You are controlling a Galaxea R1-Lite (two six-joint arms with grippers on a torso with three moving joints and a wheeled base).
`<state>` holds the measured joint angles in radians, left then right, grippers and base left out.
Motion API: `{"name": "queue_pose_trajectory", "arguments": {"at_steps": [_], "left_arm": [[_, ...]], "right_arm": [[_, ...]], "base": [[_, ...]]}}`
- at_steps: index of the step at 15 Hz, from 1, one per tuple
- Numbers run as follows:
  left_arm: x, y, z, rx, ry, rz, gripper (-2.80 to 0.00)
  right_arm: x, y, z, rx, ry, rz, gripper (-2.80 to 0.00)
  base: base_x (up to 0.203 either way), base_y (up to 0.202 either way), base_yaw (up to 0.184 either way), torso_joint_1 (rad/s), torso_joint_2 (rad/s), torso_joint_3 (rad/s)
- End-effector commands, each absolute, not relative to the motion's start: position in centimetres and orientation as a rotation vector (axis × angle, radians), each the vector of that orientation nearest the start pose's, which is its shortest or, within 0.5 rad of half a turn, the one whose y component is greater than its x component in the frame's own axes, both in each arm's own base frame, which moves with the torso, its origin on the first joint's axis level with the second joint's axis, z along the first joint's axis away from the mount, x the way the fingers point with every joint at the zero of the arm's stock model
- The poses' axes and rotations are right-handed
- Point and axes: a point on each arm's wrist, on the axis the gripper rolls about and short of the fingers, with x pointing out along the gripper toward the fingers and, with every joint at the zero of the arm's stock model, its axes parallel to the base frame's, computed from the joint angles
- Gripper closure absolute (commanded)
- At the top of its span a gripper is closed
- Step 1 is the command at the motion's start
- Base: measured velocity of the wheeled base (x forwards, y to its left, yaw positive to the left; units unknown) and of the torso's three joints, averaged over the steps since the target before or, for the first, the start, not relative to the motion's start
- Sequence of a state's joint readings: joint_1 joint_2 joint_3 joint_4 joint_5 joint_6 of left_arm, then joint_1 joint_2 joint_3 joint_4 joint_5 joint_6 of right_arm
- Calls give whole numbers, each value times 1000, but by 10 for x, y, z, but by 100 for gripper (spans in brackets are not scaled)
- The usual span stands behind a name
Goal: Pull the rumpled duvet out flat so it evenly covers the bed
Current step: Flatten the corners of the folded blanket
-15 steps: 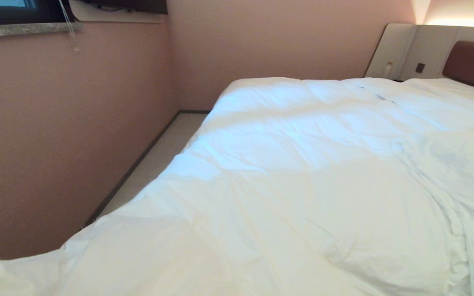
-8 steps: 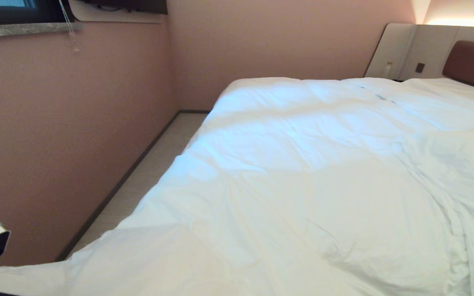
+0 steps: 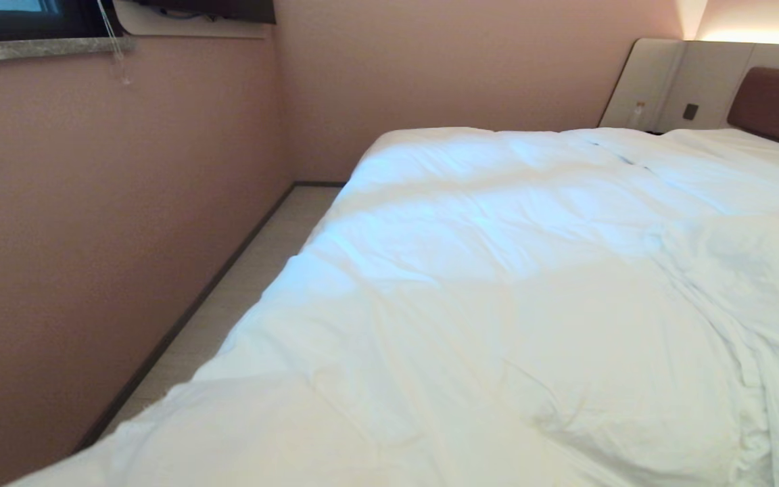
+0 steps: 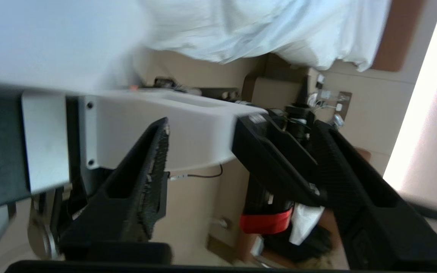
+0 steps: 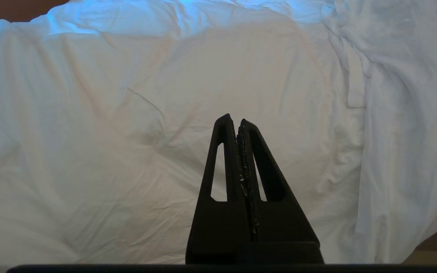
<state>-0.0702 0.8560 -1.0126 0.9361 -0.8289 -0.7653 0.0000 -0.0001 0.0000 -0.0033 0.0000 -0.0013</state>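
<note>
My left hand [image 4: 241, 144] hangs released and empty below the bed [image 3: 778, 105]; my right hand [image 5: 237, 125] hovers clenched over the wrinkled duvet [image 3: 498, 304] covering it. No writing legible.

left claw [image 4: 241, 159]: you see both black fingers [image 4: 142, 189] spread wide, nothing between them
duvet [image 4: 264, 30]: white, wrinkled, hanging over the bed's edge, apart from your claw
robot body [image 4: 157, 129]: white housing right behind the fingers
red band [image 4: 266, 223]: on dark gear further back
headboard [image 4: 398, 41]: brown, beside the duvet
</note>
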Motion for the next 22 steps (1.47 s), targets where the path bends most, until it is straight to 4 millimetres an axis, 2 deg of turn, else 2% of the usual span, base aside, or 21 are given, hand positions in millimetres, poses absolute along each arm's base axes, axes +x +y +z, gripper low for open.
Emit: {"name": "queue_pose_trajectory", "arguments": {"at_steps": [1,3,5,7,10,13,17,19,21,22], "left_arm": [[-3,-16,276,-939,931,-597,-280],[-12,-16,282,-942,927,-587,-280],[-1,-16,283,-961,957,-526,-280],[19,-17,284,-979,986,-461,-280],[64,-19,288,-999,992,-430,-280],[138,-25,286,-1047,1043,-390,-280],[260,-32,270,-1124,1145,-301,-280],[317,-33,266,-1138,1137,-277,-280],[358,-33,258,-1164,1140,-216,-280],[378,-31,243,-1213,1160,-151,-280]], "right_arm": [[-23,0,76,-2,-3,0,0],[-23,0,76,-2,-3,0,0],[-23,0,76,-2,-3,0,0],[-23,0,76,-2,-3,0,0],[-23,0,76,-2,-3,0,0],[-23,0,76,-2,-3,0,0],[-23,0,76,-2,-3,0,0],[-23,0,76,-2,-3,0,0],[-23,0,76,-2,-3,0,0],[-23,0,76,-2,-3,0,0]], "base": [[0,0,0,0,0,0],[0,0,0,0,0,0],[0,0,0,0,0,0],[0,0,0,0,0,0],[0,0,0,0,0,0],[0,0,0,0,0,0],[0,0,0,0,0,0],[0,0,0,0,0,0],[0,0,0,0,0,0],[0,0,0,0,0,0]]}}
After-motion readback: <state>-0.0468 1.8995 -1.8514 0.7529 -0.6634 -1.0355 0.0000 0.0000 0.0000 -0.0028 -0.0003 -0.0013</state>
